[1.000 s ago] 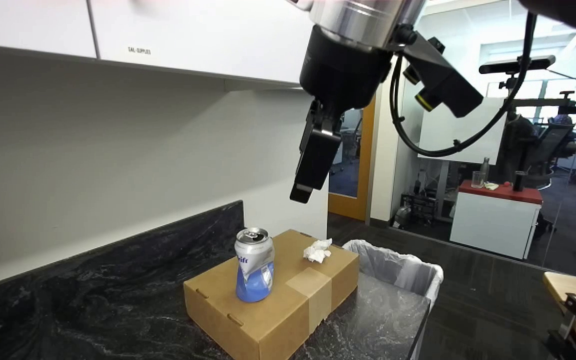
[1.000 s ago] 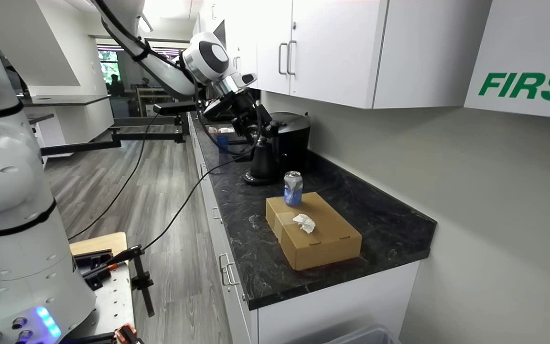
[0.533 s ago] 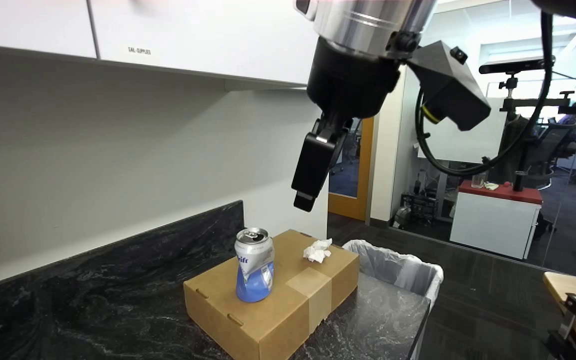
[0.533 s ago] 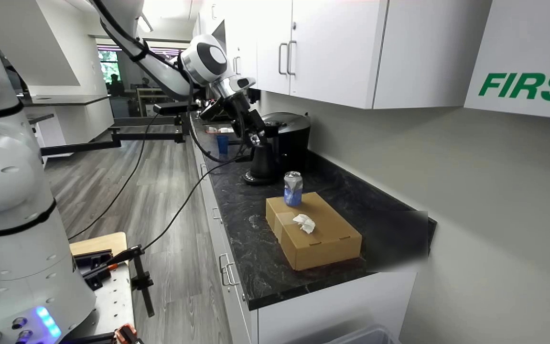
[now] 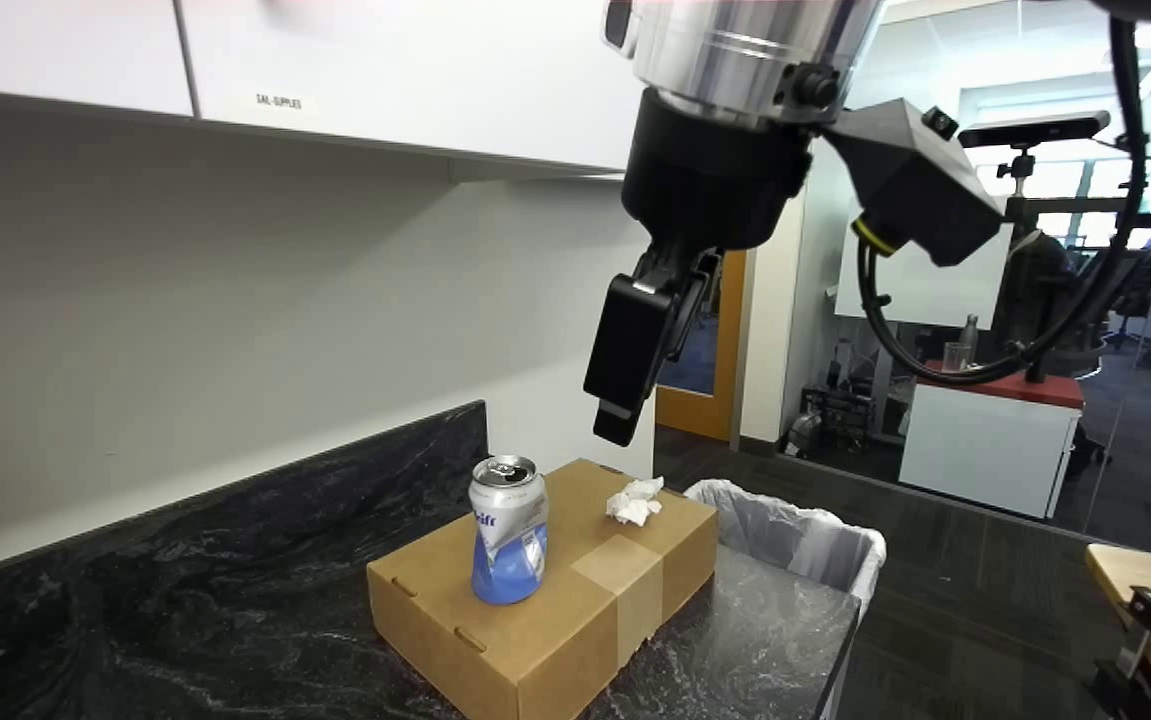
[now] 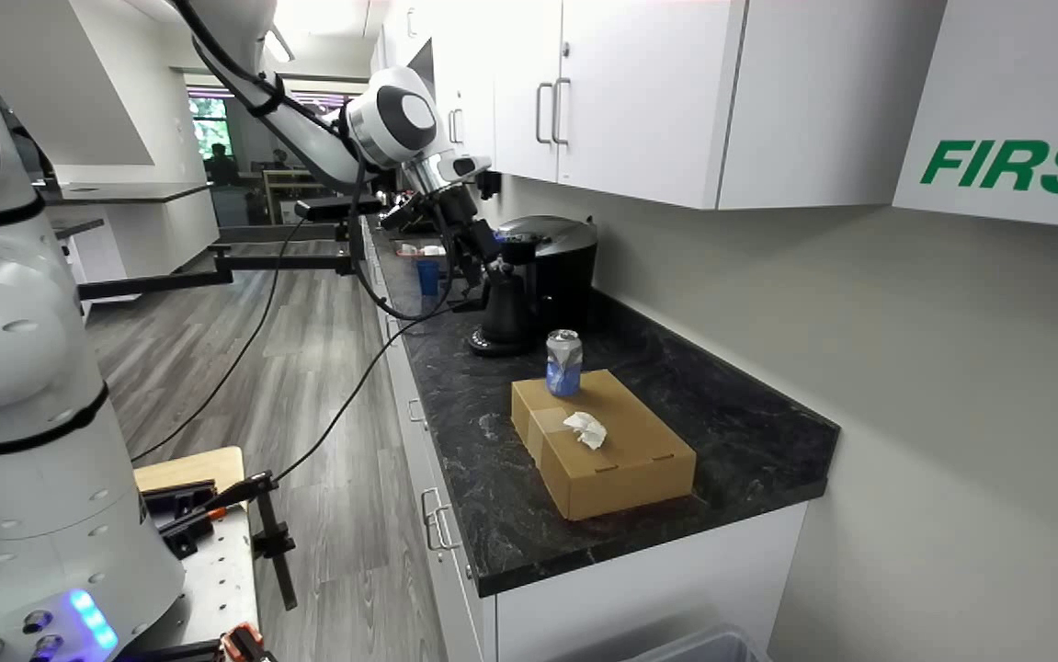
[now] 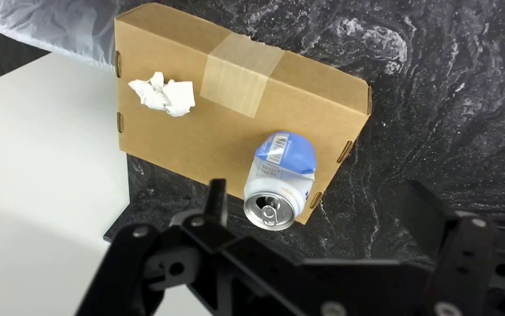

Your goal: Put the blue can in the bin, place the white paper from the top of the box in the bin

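Left to right in an exterior view: you've got a black stone-look countertop [image 5: 185, 625], pale veins, lower left. Then a cardboard box [image 5: 565, 630], lower centre: plain brown, low, rectangular, with tan tape [image 5: 640, 605] folded over a long edge. Your blue can [image 5: 510, 535] stands upright on the left part of the box top: silver opened lid, blue-and-white body, pinched and creased mid-way. Right of it, also on the box top, your white paper [image 5: 635, 502], a small crumpled wad. Next, right of centre, the bin [image 5: 795, 535], lined with crinkled, see-through plastic, partly hidden by the counter edge.

Pose: your arm [image 6: 326, 152] reaches from the left side to upper centre in an exterior view, wrist bent downward. Your gripper [image 7: 320, 208] sits higher in both exterior views than can and box, tilted, pointing down at a slant. In the wrist view its fingers [image 7: 217, 197] are wide apart along the bottom; the can shows between them in the frame, clear of both.
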### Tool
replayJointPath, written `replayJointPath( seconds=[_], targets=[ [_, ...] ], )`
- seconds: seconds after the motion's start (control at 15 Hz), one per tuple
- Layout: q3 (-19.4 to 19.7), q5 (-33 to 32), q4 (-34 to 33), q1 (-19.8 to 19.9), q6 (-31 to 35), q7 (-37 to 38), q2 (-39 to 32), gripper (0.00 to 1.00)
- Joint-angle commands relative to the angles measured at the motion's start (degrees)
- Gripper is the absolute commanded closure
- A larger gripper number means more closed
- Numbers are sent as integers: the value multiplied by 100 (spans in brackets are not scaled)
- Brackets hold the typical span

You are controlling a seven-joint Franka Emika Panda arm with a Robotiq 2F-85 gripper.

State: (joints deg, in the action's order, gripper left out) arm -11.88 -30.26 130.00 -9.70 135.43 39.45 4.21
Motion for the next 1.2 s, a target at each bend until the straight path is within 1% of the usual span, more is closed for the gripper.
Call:
replayJointPath(
  seconds=[0.0, 0.13, 0.27, 0.33, 0.47, 0.53, 0.73, 0.93, 1.07, 1.13],
  targets=[
    [-28, 20, -5, 28, -10, -15, 3, 0],
    [-28, 24, -4, 28, -10, -14, 3, 0],
    [-39, -407, 146, 65, 536, 405, 12, 0],
    [-19, -715, 272, 110, 919, 676, -12, 0],
    [47, -1280, 423, 187, 1336, 1217, -160, 0],
    [92, -1619, 470, 223, 1466, 1507, -247, 0],
    [307, -2975, 439, 384, 1832, 2661, -667, 0],
    [600, -4399, 95, 460, 2312, 4018, -1039, 0],
    [748, -5217, -166, 464, 2547, 4851, -1225, 0],
    [792, -5518, -288, 463, 2606, 5174, -1293, 0]
  ],
)
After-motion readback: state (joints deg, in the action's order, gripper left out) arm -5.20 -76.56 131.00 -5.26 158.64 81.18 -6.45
